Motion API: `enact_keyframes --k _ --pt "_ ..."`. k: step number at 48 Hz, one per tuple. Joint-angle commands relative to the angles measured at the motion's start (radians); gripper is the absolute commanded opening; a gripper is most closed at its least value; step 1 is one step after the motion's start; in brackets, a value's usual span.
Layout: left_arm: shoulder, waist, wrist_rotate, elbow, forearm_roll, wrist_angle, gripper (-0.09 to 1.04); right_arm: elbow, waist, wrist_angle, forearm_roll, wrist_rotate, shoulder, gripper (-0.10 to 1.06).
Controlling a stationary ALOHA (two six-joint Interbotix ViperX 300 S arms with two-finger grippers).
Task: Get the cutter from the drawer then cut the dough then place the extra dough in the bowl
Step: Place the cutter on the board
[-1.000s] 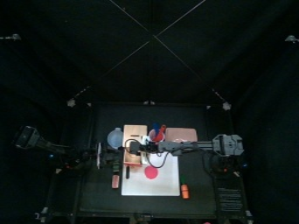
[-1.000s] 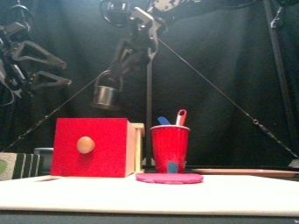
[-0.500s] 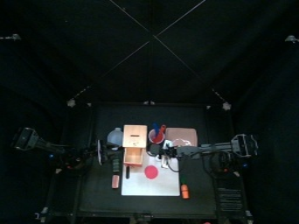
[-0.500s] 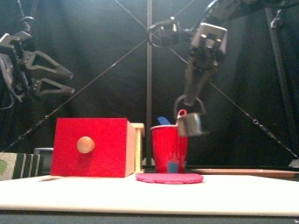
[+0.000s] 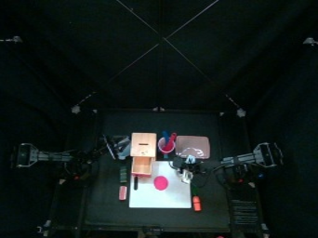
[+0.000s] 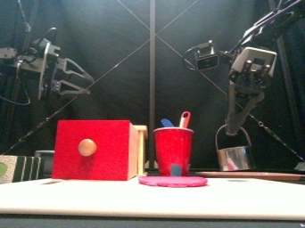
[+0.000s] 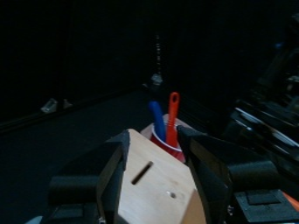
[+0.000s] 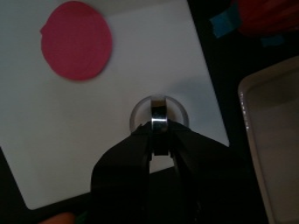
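The right gripper (image 8: 162, 133) is pinched narrow on the wire handle of the round metal cutter (image 6: 234, 158), which hangs straight down below the jaws. In the right wrist view the cutter sits directly under the fingertips, over bare white cutting board (image 5: 139, 197) near the board's back edge and toward its right side. The front view shows its lower rim slightly above the board's level, so it appears to hang free rather than rest on it.

The pink dough disc (image 5: 162, 183) lies flat near the middle of the board, apart from the cutter, toward the board's front and left of it. No part of the cutter overlaps the dough.

The left gripper (image 7: 158, 149) is held up over the table's left side with its jaws spread wide and nothing between them. Its wrist view looks across the top of the pale wooden box (image 6: 89, 150). The box stands at the board's back left corner with its red drawer front facing the table's front edge.

The red cup (image 6: 173, 150) with the blue knife (image 7: 156, 114) and red knife (image 7: 173, 103) stands just right of the box.
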Motion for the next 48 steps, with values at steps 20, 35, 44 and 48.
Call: enact_keyframes --k 20,35,44,48 --pt "0.141 0.218 -0.002 -0.313 0.285 0.417 0.83 -0.092 0.005 -0.160 -0.038 -0.003 -0.018 0.88" --pt "0.342 0.216 0.000 -0.488 0.462 0.552 0.78 -0.215 0.049 -0.225 -0.071 0.000 0.143 0.66" --pt "0.413 0.224 0.005 -0.581 0.594 0.684 0.71 -0.316 0.080 -0.222 -0.071 0.000 0.256 0.37" --pt "0.433 0.222 0.014 -0.621 0.669 0.778 0.66 -0.367 0.084 -0.222 -0.060 0.005 0.305 0.34"
